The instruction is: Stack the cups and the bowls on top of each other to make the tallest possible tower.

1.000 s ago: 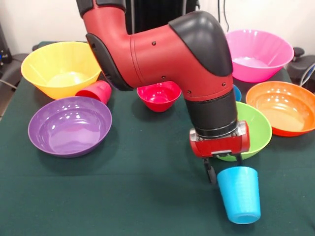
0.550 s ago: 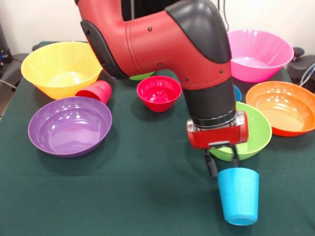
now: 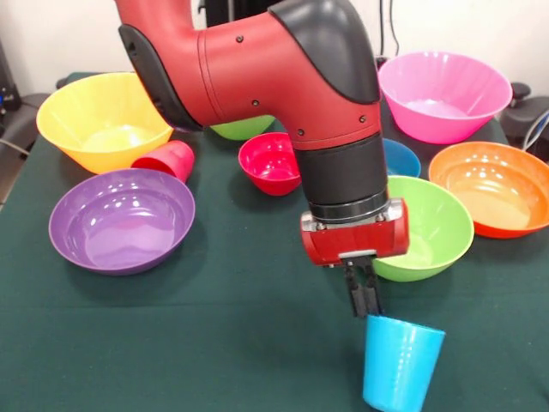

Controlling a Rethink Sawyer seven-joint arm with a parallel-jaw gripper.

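My gripper (image 3: 367, 305) is shut on the rim of the sky-blue cup (image 3: 398, 366), which hangs tilted, mouth up, near the table's front edge. On its side between the yellow bowl (image 3: 101, 116) and the purple bowl (image 3: 120, 220) lies the red cup (image 3: 167, 159). A small red bowl (image 3: 269, 161) sits mid-table. Behind the arm's wrist, a small blue bowl (image 3: 401, 158) peeks out. One lime green bowl (image 3: 429, 228) sits just right of the gripper, and another (image 3: 244, 129) is half hidden behind the arm. No tower of joined pieces shows.
A pink bowl (image 3: 444, 93) stands at the back right and an orange bowl (image 3: 492, 187) at the right edge. The arm's big elbow (image 3: 283, 77) hides part of the back of the table. Dark green cloth (image 3: 214, 343) covers the front left.
The arm has swung left and toward the front edge, carrying the sky-blue cup with it. The cup now hangs more tilted. The small blue bowl has come into sight.
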